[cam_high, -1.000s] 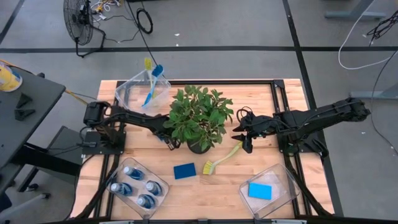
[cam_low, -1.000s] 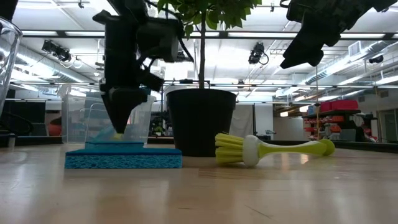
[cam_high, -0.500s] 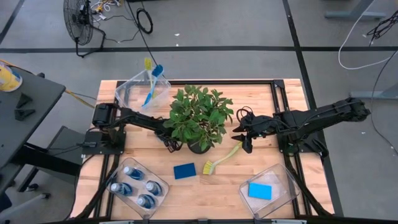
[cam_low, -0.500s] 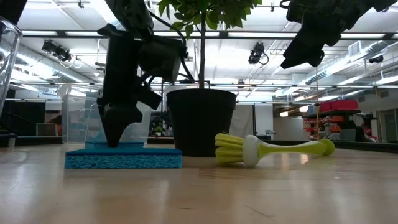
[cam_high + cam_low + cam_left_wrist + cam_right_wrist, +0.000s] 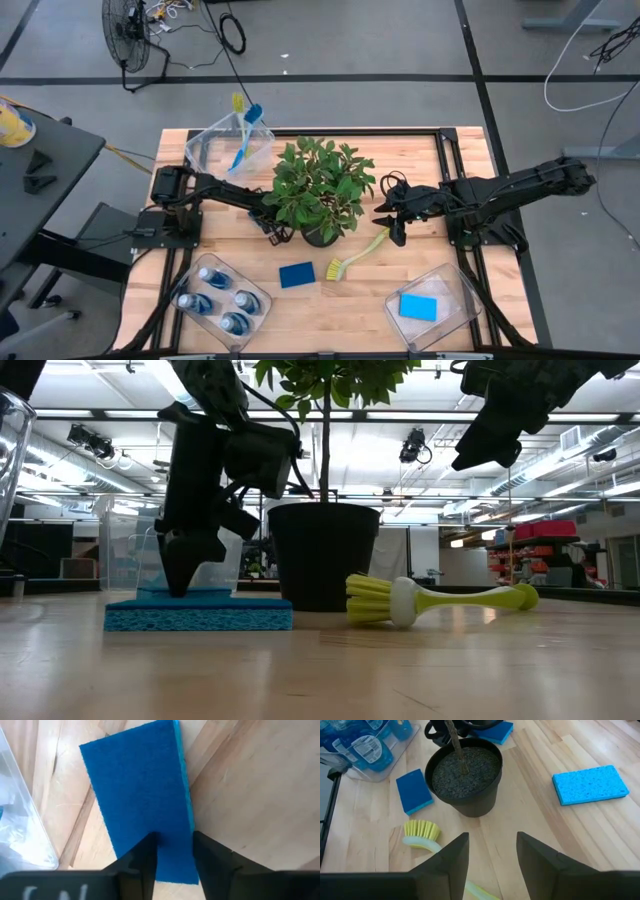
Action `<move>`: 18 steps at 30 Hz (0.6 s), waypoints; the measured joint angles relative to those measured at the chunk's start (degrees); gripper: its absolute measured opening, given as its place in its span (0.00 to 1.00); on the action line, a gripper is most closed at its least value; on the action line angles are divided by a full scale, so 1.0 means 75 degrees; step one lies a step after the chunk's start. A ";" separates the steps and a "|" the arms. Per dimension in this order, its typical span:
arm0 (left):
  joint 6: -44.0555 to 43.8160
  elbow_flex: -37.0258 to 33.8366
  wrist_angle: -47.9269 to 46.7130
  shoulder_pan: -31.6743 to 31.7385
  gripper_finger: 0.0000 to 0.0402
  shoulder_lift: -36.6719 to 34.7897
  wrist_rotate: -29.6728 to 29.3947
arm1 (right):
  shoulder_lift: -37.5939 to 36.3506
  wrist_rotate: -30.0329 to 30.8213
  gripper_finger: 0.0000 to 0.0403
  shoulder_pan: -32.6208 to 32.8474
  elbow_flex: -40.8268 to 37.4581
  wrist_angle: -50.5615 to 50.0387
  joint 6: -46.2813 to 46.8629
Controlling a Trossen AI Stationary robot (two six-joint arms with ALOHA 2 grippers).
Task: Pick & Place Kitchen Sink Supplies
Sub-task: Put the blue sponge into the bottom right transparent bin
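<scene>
My left gripper (image 5: 272, 232) is down at the table just left of the round black plant pot (image 5: 465, 775). Its tips meet one short end of a flat rectangular blue sponge (image 5: 140, 795) with a rough, fibrous top. The two dark fingers (image 5: 145, 855) stand a narrow gap apart over that end, with blue showing between them. I cannot tell whether they have pinched the sponge or only rest on it.

My right gripper (image 5: 392, 228) hangs in the air right of the pot, its jaws parted and holding nothing. Below it a yellow-green dish brush (image 5: 357, 253) lies on its side on the pale, grained wooden table (image 5: 420, 160), its bristly head toward the front edge.

A second blue sponge (image 5: 297, 274) lies flat on the wood just beside the brush head. A third sponge (image 5: 418, 307) is in the clear plastic bin (image 5: 455, 285) at the front right. Small blue bottles (image 5: 215, 295) lie in the front left bin, and two long-handled brushes (image 5: 243, 130) stand in the back left one.
</scene>
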 joint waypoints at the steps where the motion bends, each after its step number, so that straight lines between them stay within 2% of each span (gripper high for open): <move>1: 0.0000 0.0000 0.0000 -0.0001 0.29 0.0000 0.0002 | 0.0000 0.0002 0.41 0.0000 0.0000 -0.0002 0.0000; 16: 0.0022 0.0006 -0.0023 -0.0006 0.03 0.0000 0.0120 | 0.0000 0.0002 0.41 0.0000 0.0000 0.0003 0.0000; 18: 0.0023 0.0006 -0.0034 -0.0006 0.02 0.0000 0.0136 | 0.0000 0.0005 0.41 0.0000 0.0000 0.0003 -0.0002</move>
